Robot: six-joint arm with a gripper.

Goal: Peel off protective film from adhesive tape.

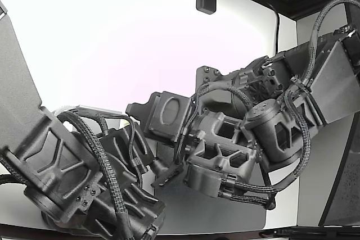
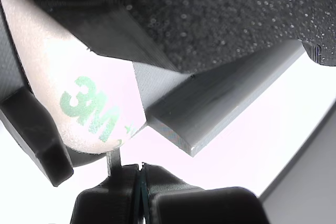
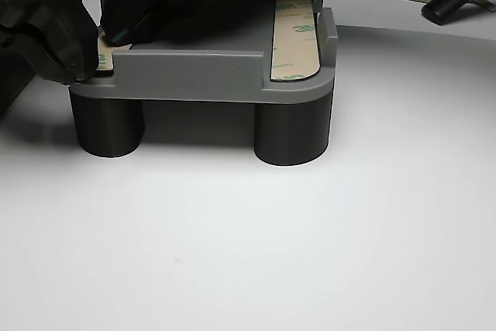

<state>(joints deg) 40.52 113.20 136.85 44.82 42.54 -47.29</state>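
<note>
A plain white tabletop (image 3: pixel 310 253) carries a grey fixture (image 3: pixel 194 75) standing on round dark legs. Two tape strips lie in its recesses: one strip (image 3: pixel 296 40) with green 3M print near the other view's right, and another strip (image 3: pixel 108 57) at the left corner. There the gripper (image 2: pixel 139 174) has its jaws pressed together on a thin film tab (image 2: pixel 113 161).

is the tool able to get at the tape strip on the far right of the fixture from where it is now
Probably yes: that tape strip lies uncovered on the fixture, nothing over it. The tool sits at the opposite end and would need to travel across.
</note>
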